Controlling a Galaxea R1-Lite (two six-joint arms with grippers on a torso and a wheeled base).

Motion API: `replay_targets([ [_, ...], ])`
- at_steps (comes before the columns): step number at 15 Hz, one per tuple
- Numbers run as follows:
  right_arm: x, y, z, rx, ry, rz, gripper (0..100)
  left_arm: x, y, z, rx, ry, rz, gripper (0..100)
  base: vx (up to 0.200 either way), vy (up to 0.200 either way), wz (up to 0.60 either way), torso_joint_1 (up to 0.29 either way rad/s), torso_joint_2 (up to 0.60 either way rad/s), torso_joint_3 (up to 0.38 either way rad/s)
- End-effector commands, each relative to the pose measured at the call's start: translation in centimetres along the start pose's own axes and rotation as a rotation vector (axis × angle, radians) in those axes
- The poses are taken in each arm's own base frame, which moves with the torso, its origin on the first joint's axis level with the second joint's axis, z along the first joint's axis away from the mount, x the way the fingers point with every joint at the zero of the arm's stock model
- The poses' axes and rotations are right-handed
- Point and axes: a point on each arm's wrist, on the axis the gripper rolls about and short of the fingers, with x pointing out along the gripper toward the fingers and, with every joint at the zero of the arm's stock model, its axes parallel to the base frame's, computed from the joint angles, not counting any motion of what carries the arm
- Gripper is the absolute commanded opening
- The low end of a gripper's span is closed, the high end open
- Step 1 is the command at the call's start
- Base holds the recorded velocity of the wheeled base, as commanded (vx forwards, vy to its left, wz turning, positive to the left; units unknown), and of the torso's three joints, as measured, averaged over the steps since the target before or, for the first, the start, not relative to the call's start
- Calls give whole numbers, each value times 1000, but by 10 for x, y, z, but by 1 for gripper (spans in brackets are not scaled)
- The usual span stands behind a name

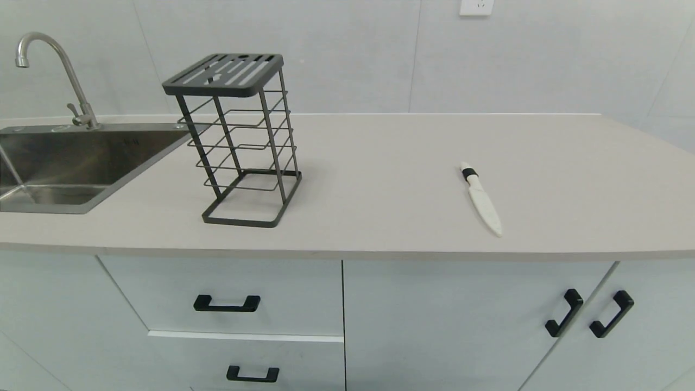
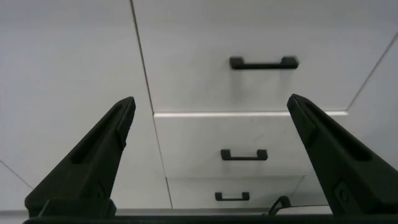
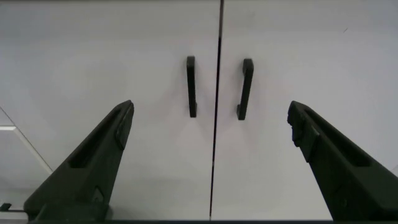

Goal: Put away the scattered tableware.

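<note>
Wall (image 1: 347, 54): pale tiled panels rising straight behind the rack

Counter (image 1: 380, 141): light grey slab that carries the rack and runs on far to the rack's left and right; its front edge passes a little in front of the rack's foot

Doors (image 1: 461, 326): a white pair under the counter, below and to the right of the rack, with two black upright handles close together where the doors meet

Drawers (image 1: 228, 282): white fronts stacked under the counter, directly below the rack, each with a level black bar handle

Sink (image 1: 54, 163): steel basin sunk in the counter just left of the rack, its nearest corner close to the rack but apart from it

Rack (image 1: 239, 141): dark upright wire frame with a slotted top plate and a rectangular foot, standing on the counter

Tap (image 1: 54, 70): curved steel spout at the back of the sink, well to the left of the rack

Left gripper (image 2: 211, 102): in front of the drawers, above the counter's level; its two dark fingers stand wide apart, with the drawer fronts seen through the gap

Right gripper (image 3: 211, 106): in front of the doors, above the counter's level and right of the rack; fingers likewise spread wide, the two door handles showing between them

Knife (image 1: 480, 198): white with a black band near its far end, lying flat on the counter well to the right of the rack, its broad end pointing toward the front edge

Socket (image 1: 476, 6): white plate on the wall, high above and to the right of the rack
</note>
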Motion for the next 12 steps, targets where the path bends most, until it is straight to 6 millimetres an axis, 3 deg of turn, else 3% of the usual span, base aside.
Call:
replay_targets([
  [1,0,0,0,0,2,3,100,0,0,0,0,1,0,100,0,0,0,242,-481,-217],
  [4,0,0,0,1,2,1,100,0,0,0,0,1,0,100,0,0,0,108,-484,-227],
  [7,0,0,0,9,4,1,100,0,0,0,0,1,0,100,0,0,0,323,-453,-211],
  [9,0,0,0,11,4,1,100,0,0,0,-1,1,0,100,0,0,0,168,-164,-80],
  [12,0,0,0,11,4,1,100,0,0,0,2,1,-3,100,0,-133,0,31,-31,-15],
])
